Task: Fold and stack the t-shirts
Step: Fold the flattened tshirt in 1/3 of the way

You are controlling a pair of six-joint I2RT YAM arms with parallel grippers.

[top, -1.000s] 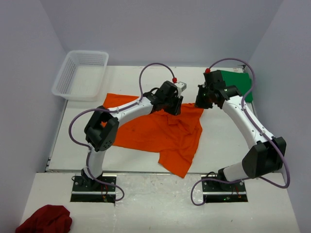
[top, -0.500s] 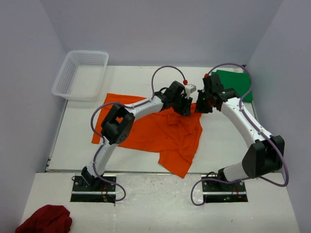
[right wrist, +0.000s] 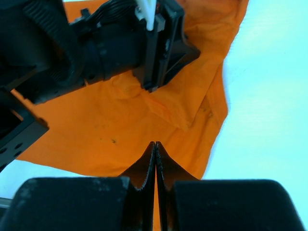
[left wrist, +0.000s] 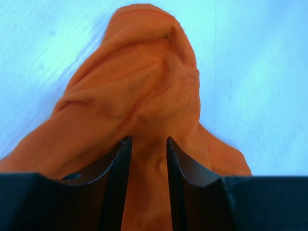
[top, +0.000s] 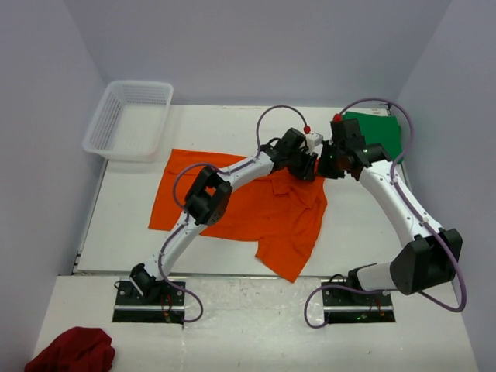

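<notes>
Two shirts are on the table (top: 356, 225): the orange shirt (top: 248, 209) spread over its middle, the left gripper (left wrist: 148, 140) partly open low over it, the right gripper (right wrist: 155, 144) clenched tight just beside it, and the green shirt (top: 384, 133) in the far right corner.

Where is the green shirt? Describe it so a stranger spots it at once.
Take the white table, then its far right corner, behind the right arm. The green shirt lies there, dark and plain, unlike the bright orange shirt spread across the middle.
</notes>
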